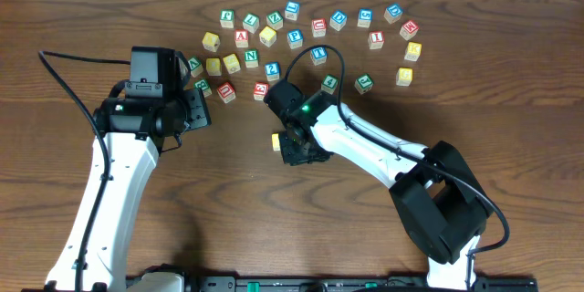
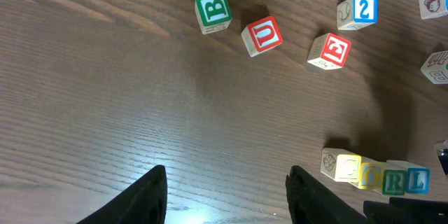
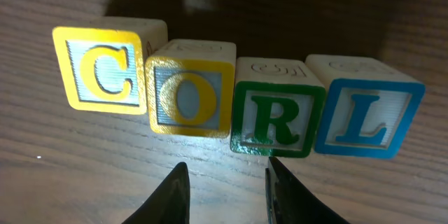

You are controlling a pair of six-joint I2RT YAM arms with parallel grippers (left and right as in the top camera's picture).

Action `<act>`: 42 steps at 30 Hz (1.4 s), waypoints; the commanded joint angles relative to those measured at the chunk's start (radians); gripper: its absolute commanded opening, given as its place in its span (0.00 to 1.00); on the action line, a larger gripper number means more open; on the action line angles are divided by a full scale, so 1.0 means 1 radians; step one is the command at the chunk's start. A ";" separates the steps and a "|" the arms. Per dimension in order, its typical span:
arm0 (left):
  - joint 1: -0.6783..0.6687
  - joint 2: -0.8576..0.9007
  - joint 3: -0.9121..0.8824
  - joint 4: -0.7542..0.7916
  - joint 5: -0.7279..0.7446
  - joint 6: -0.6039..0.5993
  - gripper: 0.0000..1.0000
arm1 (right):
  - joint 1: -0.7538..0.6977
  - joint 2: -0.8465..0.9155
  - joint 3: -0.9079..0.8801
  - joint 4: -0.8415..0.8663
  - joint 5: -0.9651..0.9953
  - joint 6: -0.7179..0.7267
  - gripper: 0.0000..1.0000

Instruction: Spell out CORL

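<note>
1. Plainly, four cubes are set side by side in one row on the table (image 3: pixel 63 182): the C cube (image 3: pixel 105 70), the O cube (image 3: pixel 187 96), the R cube (image 3: pixel 276 115) and the L cube (image 3: pixel 367 112). They are read in that order in the right wrist view.
2. C and O are framed in yellow, R in green and L in blue. Each cube seems to be touched by the next, though the seams are blurred by shadow. O is turned slightly out of line.
3. The right gripper (image 3: pixel 225 171) is seen just in front of the row, facing O and R. Its jaws are parted and nothing is gripped between them.
4. From overhead the row is mostly covered by that gripper, and only a yellow end is shown past it.
5. The left gripper (image 2: pixel 227 182) is seen well apart from the row, over bare wood. Its jaws are about half open and nothing is gripped.
6. Beyond it, a green B cube (image 2: pixel 212 10), a red U cube (image 2: pixel 262 35), a red E cube (image 2: pixel 329 49) and a blue 2 cube (image 2: pixel 358 10) are seen apart from one another.
7. More loose cubes (image 1: pixel 319 27) are scattered across the far part of the table, beyond the row.
</note>
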 commanded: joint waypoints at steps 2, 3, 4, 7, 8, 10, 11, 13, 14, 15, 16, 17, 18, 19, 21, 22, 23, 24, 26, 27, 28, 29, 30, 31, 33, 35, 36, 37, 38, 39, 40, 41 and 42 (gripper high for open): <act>0.005 0.022 0.015 -0.003 -0.010 0.005 0.54 | 0.007 0.013 0.006 0.006 0.021 -0.006 0.31; 0.005 0.029 0.015 -0.003 -0.010 0.004 0.54 | 0.007 0.013 0.006 0.007 0.023 -0.006 0.31; 0.005 0.036 0.015 -0.003 -0.010 0.004 0.54 | 0.007 0.013 0.006 0.006 0.023 -0.006 0.31; 0.005 0.054 0.015 -0.004 -0.010 0.004 0.54 | 0.007 0.013 0.006 0.007 0.023 -0.006 0.31; 0.005 0.057 0.015 -0.004 -0.010 0.004 0.54 | 0.007 0.013 0.006 0.008 0.023 -0.006 0.31; 0.005 0.063 0.015 -0.004 -0.010 0.004 0.54 | 0.007 0.013 0.005 0.010 0.023 -0.007 0.31; 0.005 0.063 0.015 -0.004 -0.010 0.004 0.54 | 0.007 0.013 0.005 0.010 0.023 -0.007 0.31; 0.005 0.063 0.015 -0.003 -0.010 0.004 0.54 | 0.007 0.013 0.003 0.010 0.023 -0.006 0.31; 0.005 0.063 0.015 -0.004 -0.010 0.004 0.54 | 0.007 0.013 0.003 0.010 0.023 -0.006 0.31; 0.005 0.063 0.015 -0.004 -0.010 0.004 0.54 | 0.007 0.013 0.003 0.010 0.023 -0.006 0.31; 0.005 0.063 0.015 -0.003 -0.010 0.004 0.54 | 0.007 0.013 0.002 0.011 0.023 -0.006 0.31; 0.005 0.063 0.015 -0.004 -0.010 0.004 0.54 | 0.007 0.013 0.002 0.011 0.023 -0.006 0.32; 0.005 0.063 0.015 -0.004 -0.010 0.004 0.54 | 0.007 0.013 0.002 0.011 0.023 -0.006 0.32; 0.005 0.063 0.015 -0.004 -0.010 0.004 0.54 | 0.007 0.013 0.002 0.011 0.023 -0.006 0.32; 0.005 0.063 0.015 -0.003 -0.010 0.004 0.54 | 0.007 0.013 -0.001 0.014 0.022 -0.006 0.32; 0.005 0.063 0.015 -0.003 -0.010 0.004 0.54 | 0.007 0.013 -0.002 0.014 0.023 -0.006 0.32; 0.005 0.063 0.015 -0.004 -0.010 0.004 0.54 | 0.007 0.013 -0.003 0.015 0.023 -0.006 0.33; 0.005 0.063 0.015 -0.003 -0.010 0.000 0.54 | 0.007 0.013 -0.003 0.018 0.023 -0.006 0.33; 0.005 0.063 0.015 -0.003 -0.010 -0.003 0.54 | 0.007 0.013 -0.003 0.019 0.023 -0.006 0.33; 0.005 0.063 0.015 -0.003 -0.009 -0.003 0.54 | 0.007 0.013 -0.003 0.020 0.023 -0.006 0.33; 0.005 0.063 0.015 -0.003 -0.010 -0.003 0.54 | 0.007 0.013 -0.003 0.021 0.023 -0.006 0.33; 0.005 0.063 0.015 -0.003 -0.010 -0.003 0.54 | 0.007 0.013 -0.003 0.021 0.023 -0.006 0.33; 0.005 0.063 0.015 -0.004 -0.010 -0.003 0.54 | 0.007 0.013 -0.003 0.021 0.023 -0.006 0.33; 0.005 0.063 0.015 -0.004 -0.010 -0.003 0.54 | 0.007 0.013 -0.003 0.023 0.023 -0.006 0.33; 0.005 0.063 0.015 -0.004 -0.010 -0.003 0.54 | 0.007 0.013 -0.003 0.026 0.023 -0.006 0.33; 0.005 0.063 0.015 -0.003 -0.010 -0.003 0.54 | 0.007 0.013 -0.003 0.029 0.023 -0.006 0.33; 0.005 0.063 0.015 -0.003 -0.010 -0.003 0.54 | 0.007 0.013 -0.003 0.030 0.023 -0.006 0.33; 0.005 0.063 0.015 -0.004 -0.010 -0.003 0.54 | 0.007 0.013 -0.003 0.032 0.023 -0.006 0.33; 0.005 0.063 0.015 -0.004 -0.010 -0.003 0.54 | 0.007 0.013 -0.003 0.033 0.023 -0.006 0.33; 0.005 0.063 0.015 -0.005 -0.010 -0.003 0.54 | 0.007 0.013 -0.003 0.034 0.023 -0.006 0.33; 0.005 0.063 0.015 -0.007 -0.010 -0.003 0.54 | 0.007 0.013 -0.003 0.035 0.023 -0.006 0.33; 0.005 0.063 0.015 -0.009 -0.010 -0.003 0.54 | 0.007 0.013 -0.003 0.035 0.023 -0.006 0.33; 0.005 0.064 0.015 -0.010 -0.009 -0.003 0.54 | 0.007 0.013 -0.003 0.035 0.023 -0.006 0.33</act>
